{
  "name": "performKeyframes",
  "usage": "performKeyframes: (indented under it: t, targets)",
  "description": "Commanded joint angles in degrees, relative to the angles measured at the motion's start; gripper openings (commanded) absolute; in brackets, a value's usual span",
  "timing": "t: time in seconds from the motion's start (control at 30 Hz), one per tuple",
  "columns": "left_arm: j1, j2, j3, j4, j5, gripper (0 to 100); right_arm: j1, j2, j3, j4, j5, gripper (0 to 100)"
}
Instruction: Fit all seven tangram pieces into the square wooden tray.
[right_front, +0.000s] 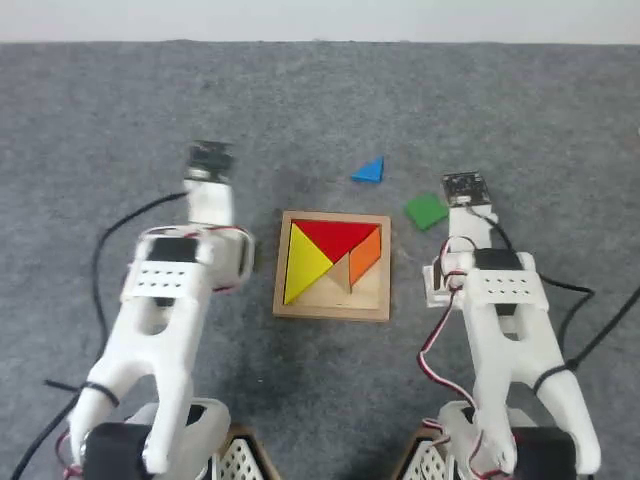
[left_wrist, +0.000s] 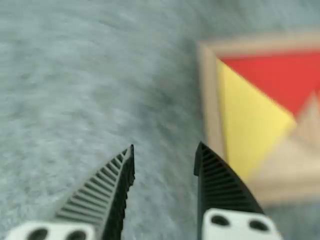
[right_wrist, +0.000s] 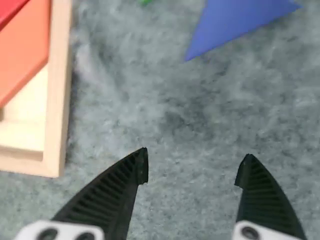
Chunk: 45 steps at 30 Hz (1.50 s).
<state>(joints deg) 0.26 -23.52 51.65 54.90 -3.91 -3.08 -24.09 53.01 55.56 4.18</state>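
The blue triangle (right_front: 369, 171) was seen lying flat on the grey carpet (right_front: 120, 110) just beyond the far right corner of the square wooden tray (right_front: 330, 313), apart from it. The green square (right_front: 426, 211) was seen off the tray's right side, near that same corner. Inside the tray 4 pieces were seated: the red triangle (right_front: 335, 238) against the far wall, the yellow triangle (right_front: 303, 265) against the left wall, the orange piece (right_front: 366, 254) against the right wall and a small brown triangle beside the orange piece, with bare wood exposed across the near part. The right gripper (right_wrist: 195, 162) was held over carpet off the tray's right side, its jaws spread wide and nothing caught between them. In its wrist view another, darker blue triangle (right_wrist: 235, 20) was found ahead of the fingertips, with 1 corner turned back towards them. The left gripper (left_wrist: 164, 160) was held over carpet off the tray's left side, its jaws parted and empty. The right arm was judged the nearer to all 3 loose pieces, since the tray lay between them and the left arm. The coming pick was therefore judged to call for a forward reach along the tray's right side.
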Motion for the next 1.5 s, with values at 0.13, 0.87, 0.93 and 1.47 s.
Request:
performKeyframes:
  t: [0.13,0.87,0.93,1.47]
  targets:
    - [9.0,-0.4,-14.5,12.9,-7.7,20,7.3,-2.5,1.9,-5.3,-0.9,29.2]
    - [27.5,42.0,-42.8,8.1,-11.8,22,12.6,-2.5,9.1,-11.9,9.1,29.2]
    - [27.7,42.4,-43.6,8.1,-11.7,22,12.6,-2.5,9.1,-11.9,9.2,29.2]
    - [27.3,47.6,-44.8,4.0,-13.4,23,10.4,-2.4,9.6,-11.8,9.2,29.2]
